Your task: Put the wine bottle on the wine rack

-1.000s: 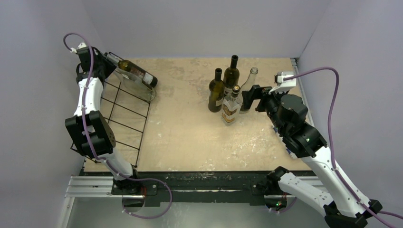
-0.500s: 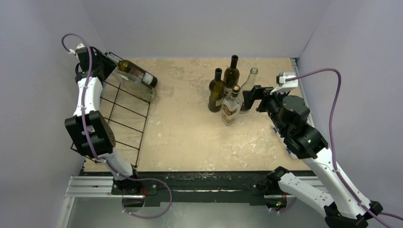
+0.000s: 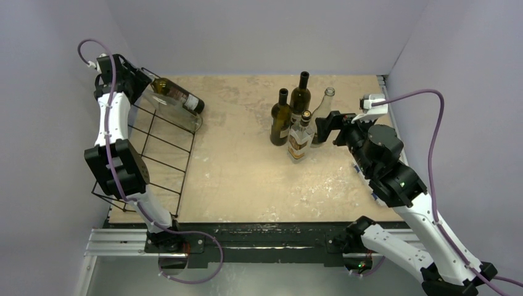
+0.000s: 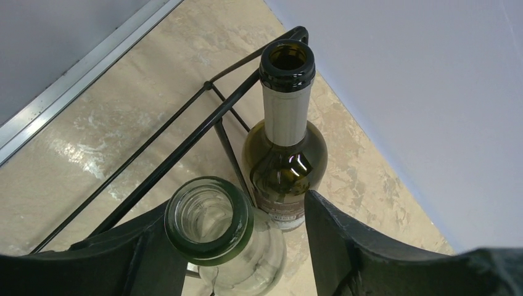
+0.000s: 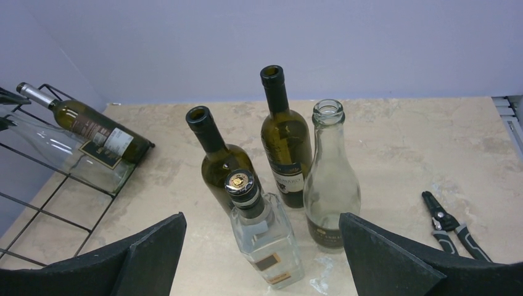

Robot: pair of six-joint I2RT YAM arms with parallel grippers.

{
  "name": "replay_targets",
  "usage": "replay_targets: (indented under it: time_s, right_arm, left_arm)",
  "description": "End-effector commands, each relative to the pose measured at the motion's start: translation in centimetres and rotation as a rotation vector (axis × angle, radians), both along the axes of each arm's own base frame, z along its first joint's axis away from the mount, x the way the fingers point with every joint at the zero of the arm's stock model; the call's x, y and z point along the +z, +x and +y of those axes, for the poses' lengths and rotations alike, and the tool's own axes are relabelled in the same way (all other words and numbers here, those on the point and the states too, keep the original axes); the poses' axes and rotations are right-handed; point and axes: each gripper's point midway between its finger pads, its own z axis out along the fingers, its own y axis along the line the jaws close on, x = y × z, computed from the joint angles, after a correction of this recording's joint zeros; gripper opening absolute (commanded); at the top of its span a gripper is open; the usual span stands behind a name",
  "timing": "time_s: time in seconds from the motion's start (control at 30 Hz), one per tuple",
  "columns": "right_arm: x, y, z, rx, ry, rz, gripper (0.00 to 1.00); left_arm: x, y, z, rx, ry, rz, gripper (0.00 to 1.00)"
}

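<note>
The black wire wine rack point(image 3: 187, 172) stands at the table's left side. Two wine bottles lie across its far end: a dark green one point(image 3: 179, 95) and a clear one point(image 3: 176, 113). My left gripper point(image 3: 139, 77) is at their necks. In the left wrist view the clear bottle's mouth point(image 4: 208, 216) sits between my left gripper's point(image 4: 234, 213) parted fingers, close against the left one and clear of the right. The dark bottle point(image 4: 285, 160) lies beside it over a rack rod point(image 4: 179, 148). My right gripper point(image 5: 262, 217) stands wide open with nothing held.
Several bottles stand at centre back: a square clear one with a black cap point(image 5: 265, 234) nearest the right gripper, two dark green ones point(image 5: 216, 160) point(image 5: 285, 148) and a tall clear one point(image 5: 331, 179). Pliers point(image 5: 453, 231) lie to the right. Walls close in on three sides.
The left gripper's jaws have opened off the clear bottle's neck, and the left wrist has drawn slightly back to the left. The right arm has barely moved.
</note>
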Motion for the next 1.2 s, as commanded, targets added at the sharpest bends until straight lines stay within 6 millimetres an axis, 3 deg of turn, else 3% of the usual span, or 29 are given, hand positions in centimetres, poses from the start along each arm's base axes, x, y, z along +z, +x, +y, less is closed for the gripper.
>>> replay_targets:
  time_s: [0.0,0.23,0.6,0.8,1.0,1.17]
  right_arm:
    - [1.2,-0.5,-0.2,0.003,0.013,-0.040,0.99]
    - [1.5,-0.9,-0.3,0.013,0.027,-0.039,0.99]
    - [2.9,-2.2,-0.2,0.052,0.069,-0.053,0.99]
    - [3.3,-3.0,0.0,0.078,0.092,-0.043,0.99]
    - [2.1,-3.5,0.8,0.111,0.113,0.050,0.99]
    - [0.7,-3.6,1.7,0.134,0.117,0.137,0.99]
  left_arm:
    - [2.5,0.2,0.8,0.035,-0.001,-0.017,0.63]
    - [2.6,-1.2,1.0,0.058,0.010,0.026,0.65]
    - [5.1,-2.9,0.5,0.040,0.037,0.030,0.68]
    - [7.0,-4.9,-0.4,0.027,0.046,0.009,0.71]
    - [8.9,-9.6,-3.6,-0.053,0.035,-0.065,0.75]
    - [9.3,-14.5,-9.1,-0.224,-0.015,-0.150,0.81]
